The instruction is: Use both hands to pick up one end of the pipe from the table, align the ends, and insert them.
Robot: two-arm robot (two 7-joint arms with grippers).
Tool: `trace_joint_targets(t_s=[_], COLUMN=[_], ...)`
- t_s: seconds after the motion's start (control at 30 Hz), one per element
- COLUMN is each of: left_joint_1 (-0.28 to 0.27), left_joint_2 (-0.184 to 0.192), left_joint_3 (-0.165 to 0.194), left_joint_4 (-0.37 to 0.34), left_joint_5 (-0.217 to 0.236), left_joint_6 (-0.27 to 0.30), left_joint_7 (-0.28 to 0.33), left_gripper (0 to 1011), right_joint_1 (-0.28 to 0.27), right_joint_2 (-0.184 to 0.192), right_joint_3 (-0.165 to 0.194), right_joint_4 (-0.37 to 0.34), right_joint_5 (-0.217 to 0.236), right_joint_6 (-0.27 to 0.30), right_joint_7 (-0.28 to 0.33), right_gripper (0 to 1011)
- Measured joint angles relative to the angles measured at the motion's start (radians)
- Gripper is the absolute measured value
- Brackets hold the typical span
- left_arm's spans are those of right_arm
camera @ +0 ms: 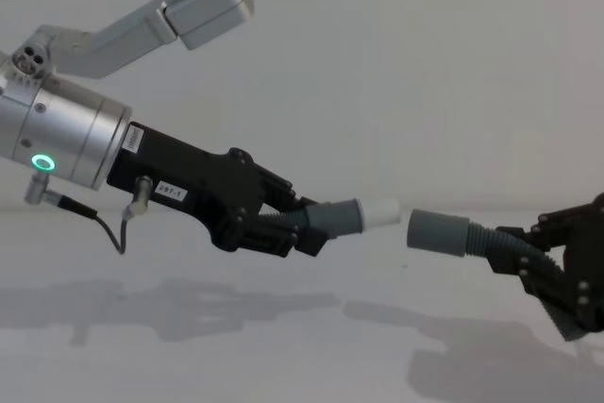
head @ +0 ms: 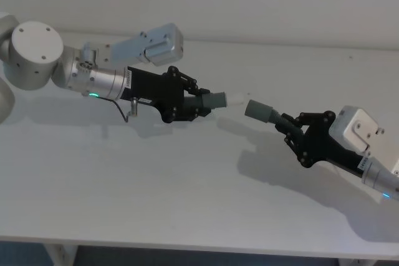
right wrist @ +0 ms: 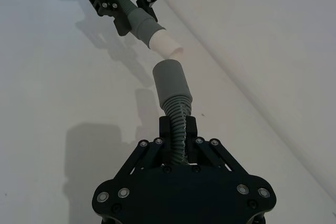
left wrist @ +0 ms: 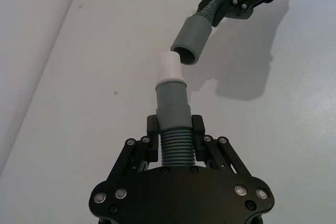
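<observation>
While the two halves of the pipe hang in the air above the worktop (head: 156,185), their ends sit just apart, nearly nose to nose. The white tip (left wrist: 171,66) of the thinner piece (head: 211,99) juts forward past the left gripper (head: 187,101), whose fingers (left wrist: 152,129) are clamped narrow around the ribbed hose behind its grey cuff. Opposite, the collar mouth (left wrist: 185,55) of the thicker piece (head: 259,110) sticks out ahead of the right gripper (head: 293,130), whose fingers (right wrist: 191,129) are likewise closed tight on its ribbed section.

From the left wrist view the mouth looks a little off to one side of the tip and angled, so I would judge the alignment is close but not finished.

These look like light plastic parts: the cuff and collar rigid and smooth, the corrugated lengths bendy. Held on the ribs, the fingers get good purchase, yet the free ends can droop or flex away under a push. A hold nearer the stiff collar would steer better, and the insertion likely wants a slow, straight push.
</observation>
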Motion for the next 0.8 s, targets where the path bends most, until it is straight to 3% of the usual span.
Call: trace_joint_targets(t_s=[0.8], left_joint_1=[0.007], left_joint_2=[0.008], left_joint_3=[0.004], left_joint_4=[-0.02], left_joint_5=[0.009], left_joint_6=[0.022], left_joint_7=[0.013], left_gripper=[360], right_joint_1=[-0.007], right_joint_2=[0.0], right_joint_3=[0.008], right_joint_4=[-0.009], right_joint_5=[0.014], right_joint_6=[-0.005], right_joint_7=[0.0], right_gripper=[155])
